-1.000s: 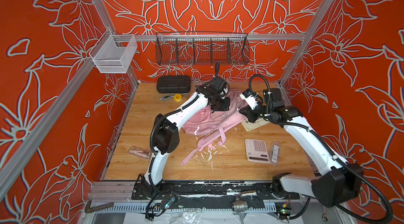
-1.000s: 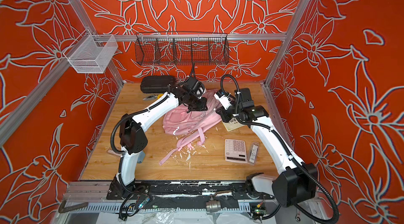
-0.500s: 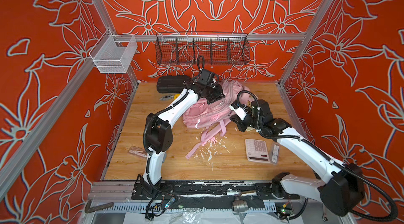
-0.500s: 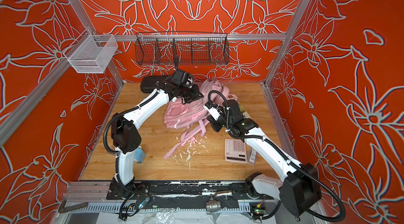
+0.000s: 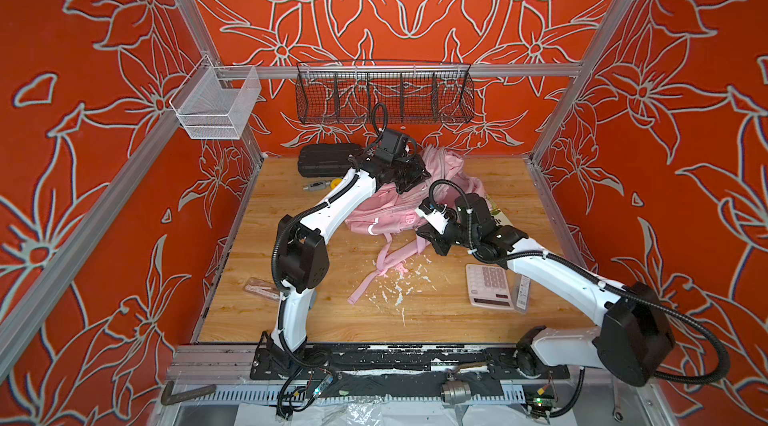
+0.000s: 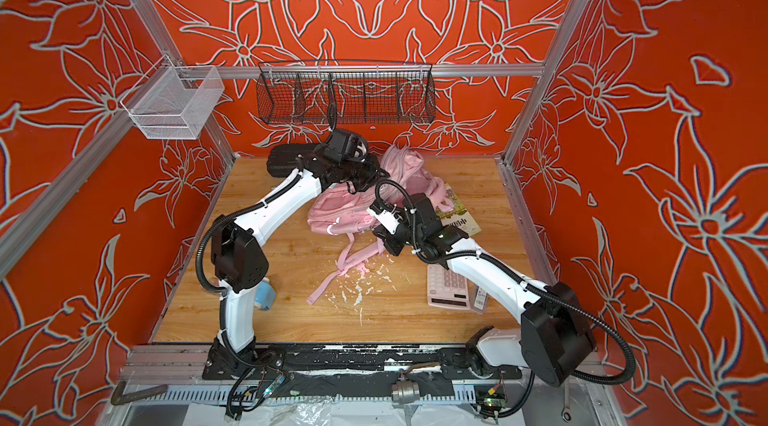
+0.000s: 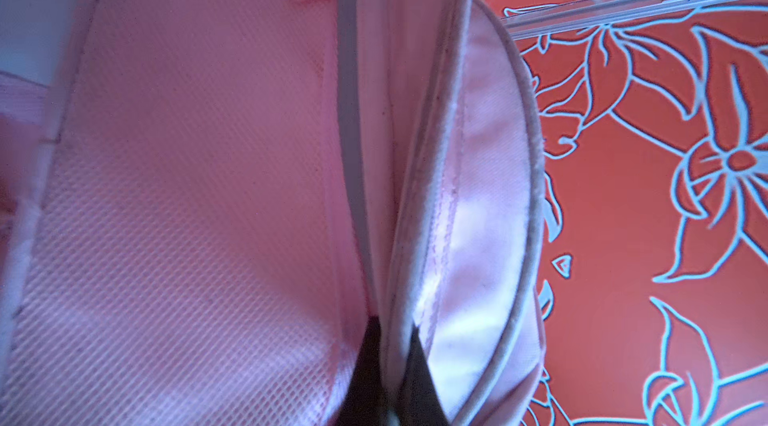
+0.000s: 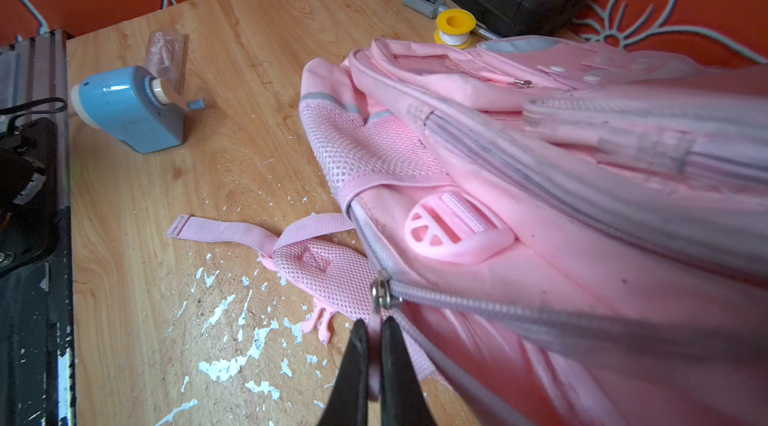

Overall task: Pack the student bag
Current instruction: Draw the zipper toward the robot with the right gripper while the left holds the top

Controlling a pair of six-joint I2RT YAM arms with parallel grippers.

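Found bag [image 5: 386, 214] slumped toward back edge of bench [image 5: 436, 320], near middle. Saw left jaws pinched tight on bag's edge, right jaws pinched tight on zip pull [image 8: 375, 322]. Could not make out either grip in both top views. Glimpsed book [image 6: 461, 218] half buried under bag.

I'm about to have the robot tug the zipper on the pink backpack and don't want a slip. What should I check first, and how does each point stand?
1. Right gripper shut on the zipper pull of the soft pale-pink fabric backpack: ok.
2. Left gripper shut on the backpack's piped fabric edge: ok.
3. Pink mesh-padded shoulder strap clear of the zipper pull: cannot tell.
4. Opening wide enough for packing: cannot tell; no view looks inside.
5. Pale-pink flat calculator lying apart from the backpack: ok.
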